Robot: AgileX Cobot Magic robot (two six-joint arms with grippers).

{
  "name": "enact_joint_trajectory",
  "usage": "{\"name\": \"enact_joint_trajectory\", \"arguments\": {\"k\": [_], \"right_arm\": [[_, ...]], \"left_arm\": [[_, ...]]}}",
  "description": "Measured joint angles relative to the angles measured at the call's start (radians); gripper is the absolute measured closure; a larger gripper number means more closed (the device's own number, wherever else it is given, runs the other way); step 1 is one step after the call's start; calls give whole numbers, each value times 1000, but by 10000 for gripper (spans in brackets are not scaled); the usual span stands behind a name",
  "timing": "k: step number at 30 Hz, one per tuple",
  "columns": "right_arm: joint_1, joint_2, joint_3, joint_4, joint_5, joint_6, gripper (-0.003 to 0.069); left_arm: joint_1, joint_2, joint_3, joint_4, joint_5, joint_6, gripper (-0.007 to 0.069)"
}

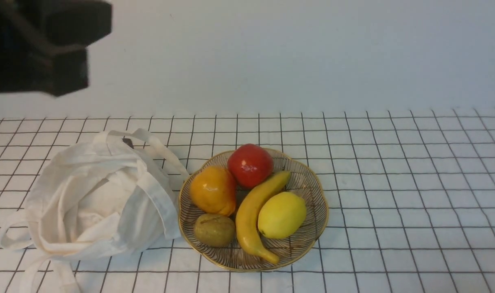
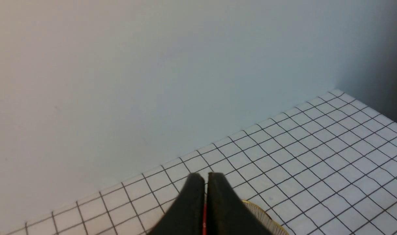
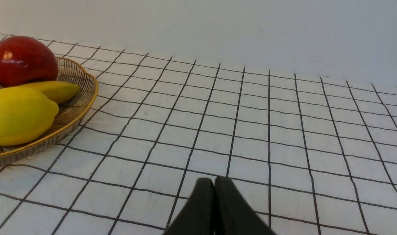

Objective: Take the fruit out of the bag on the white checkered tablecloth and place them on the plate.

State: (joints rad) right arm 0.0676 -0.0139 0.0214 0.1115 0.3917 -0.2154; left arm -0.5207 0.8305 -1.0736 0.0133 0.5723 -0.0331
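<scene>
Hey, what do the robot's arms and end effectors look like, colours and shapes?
Both are matte black. The left end effector and right end effector each have two smooth fingers tapering to rounded tips. The left arm shows only as a dark, blurred blocky housing. No cables or markings are visible.

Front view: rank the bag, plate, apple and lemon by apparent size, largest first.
1. Bag
2. Plate
3. Apple and lemon look alike; the lemon lies nearer the camera, so no ranking between them.
</scene>
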Motion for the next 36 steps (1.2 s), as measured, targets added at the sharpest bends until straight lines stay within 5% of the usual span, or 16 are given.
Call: {"name": "enact_joint_trajectory", "arguments": {"k": [12, 31, 36], "right_arm": [[0, 0, 0, 0, 0, 3, 673], [0, 0, 0, 0, 0, 3, 673], [0, 0, 0, 0, 0, 3, 673]], "left_arm": [[0, -377, 327, 91, -56, -135, 632], [1, -444, 334, 118, -19, -138, 632], [114, -504, 391, 29, -44, -58, 632]]}}
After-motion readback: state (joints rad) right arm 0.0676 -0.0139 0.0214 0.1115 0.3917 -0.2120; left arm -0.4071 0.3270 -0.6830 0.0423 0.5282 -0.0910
